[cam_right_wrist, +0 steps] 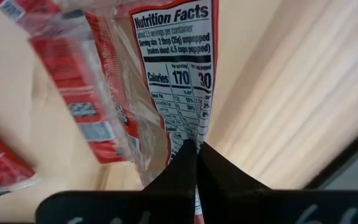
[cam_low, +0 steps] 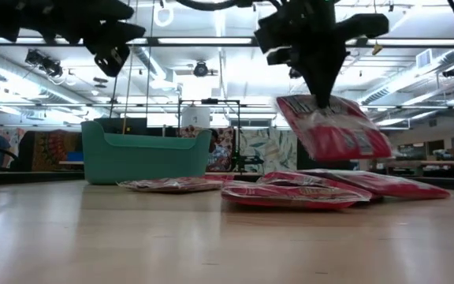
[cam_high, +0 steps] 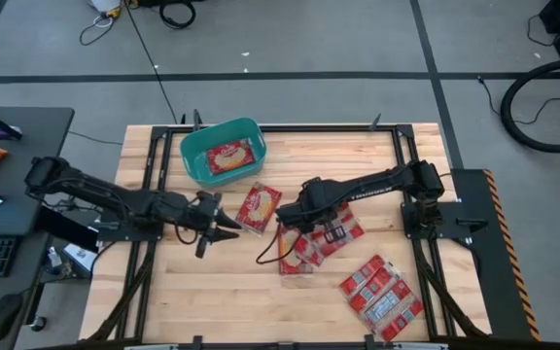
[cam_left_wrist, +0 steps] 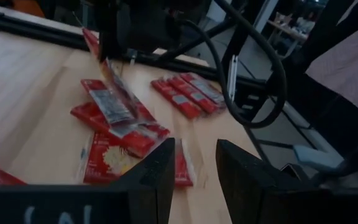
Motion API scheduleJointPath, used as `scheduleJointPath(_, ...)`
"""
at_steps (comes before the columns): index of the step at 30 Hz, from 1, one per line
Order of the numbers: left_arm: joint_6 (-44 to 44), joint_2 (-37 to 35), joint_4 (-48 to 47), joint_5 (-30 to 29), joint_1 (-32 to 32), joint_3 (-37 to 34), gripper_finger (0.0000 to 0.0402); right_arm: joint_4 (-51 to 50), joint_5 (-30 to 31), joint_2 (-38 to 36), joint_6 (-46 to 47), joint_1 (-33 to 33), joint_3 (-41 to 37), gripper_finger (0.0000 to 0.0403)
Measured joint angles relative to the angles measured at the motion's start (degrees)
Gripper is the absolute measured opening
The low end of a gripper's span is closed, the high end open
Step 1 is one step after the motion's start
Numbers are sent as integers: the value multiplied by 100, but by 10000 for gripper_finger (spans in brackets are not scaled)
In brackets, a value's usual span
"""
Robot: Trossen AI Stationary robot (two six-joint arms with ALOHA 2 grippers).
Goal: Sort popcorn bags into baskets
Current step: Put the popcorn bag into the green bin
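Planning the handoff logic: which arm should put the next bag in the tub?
Right. Its gripper is shut on a popcorn bag lifted off the table. The left gripper is open, empty, though near the teal tub.

Bright overhead ceiling strip lights point(cam_low: 211, 39) cause glare in the low view; desk point(cam_low: 211, 237) foreground is blurred.

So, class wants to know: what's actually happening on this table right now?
The right gripper is shut on a popcorn bag, holding it clear of the table above a loose pile of bags. The left gripper hovers open nearby, holding nothing. The teal basket at the table's far side has one bag inside. Another bag lies between the basket and the pile, and a further cluster sits near the front right.
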Motion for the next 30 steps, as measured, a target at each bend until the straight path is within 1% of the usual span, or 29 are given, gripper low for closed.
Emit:
scheduleJointPath(8,77,-351,-230,-2,0,-2,121,-76,631,0,149,0,282,5)
scheduleJointPath(11,240,-486,-259,-8,0,-2,121,-103,868,0,233,2,379,5)
scheduleJointPath(17,621,-948,-413,-382,0,-2,121,-152,1441,0,456,2,643,5)
scheduleJointPath(21,801,-1281,-701,-590,0,-6,121,-151,1835,0,581,4,878,5)
scheduleJointPath(26,788,-1444,-688,-685,-2,-267,121,57,2311,0,702,2,1207,5)
scheduleJointPath(28,719,-1440,-619,-715,-4,-433,121,289,2356,-2,697,0,1305,5)
scheduleJointPath(30,645,-1440,-355,-729,-4,-636,121,626,2359,-2,621,0,1348,5)
